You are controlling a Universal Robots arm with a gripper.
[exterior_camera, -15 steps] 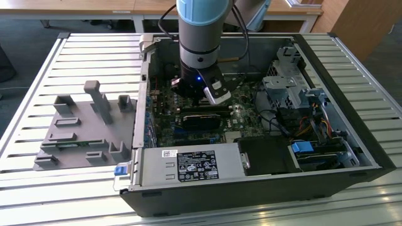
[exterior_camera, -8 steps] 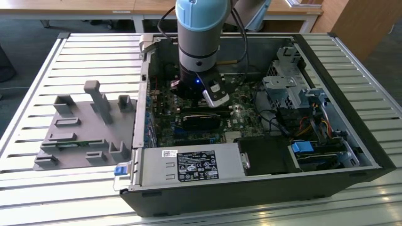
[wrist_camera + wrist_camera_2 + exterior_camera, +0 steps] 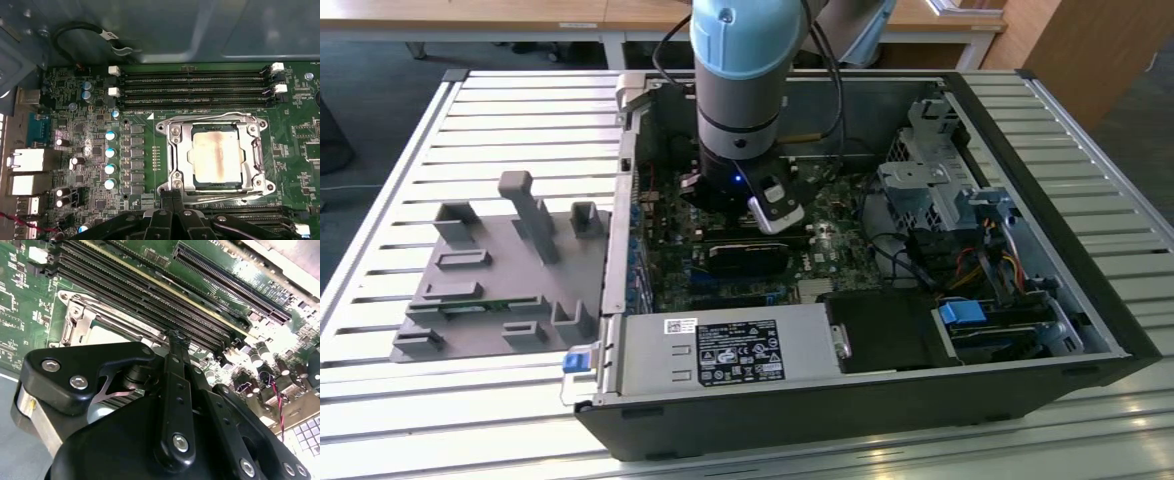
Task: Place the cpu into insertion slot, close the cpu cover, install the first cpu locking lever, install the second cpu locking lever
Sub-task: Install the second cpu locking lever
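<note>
One cpu (image 3: pixel 216 155) sitting in insertion slot (image 3: pixel 216 157), cpu cover (image 3: pixel 182 150) lying closed over it, retaining it. Gripper (image 3: pixel 172 196) hovering at socket's six o'clock edge, fingers pressed together, gripping nothing, seemingly working a locking lever there.

You see the arm (image 3: pixel 740 90) reaching straight down into the open computer case (image 3: pixel 1067 300), its gripper (image 3: pixel 771 215) low over the green motherboard (image 3: pixel 674 265), just above a long black card (image 3: pixel 744 258). A grey parts fixture (image 3: pixel 494 270) sits on the slatted table (image 3: pixel 400 400) at the exterior view's left, beside the case.
</note>
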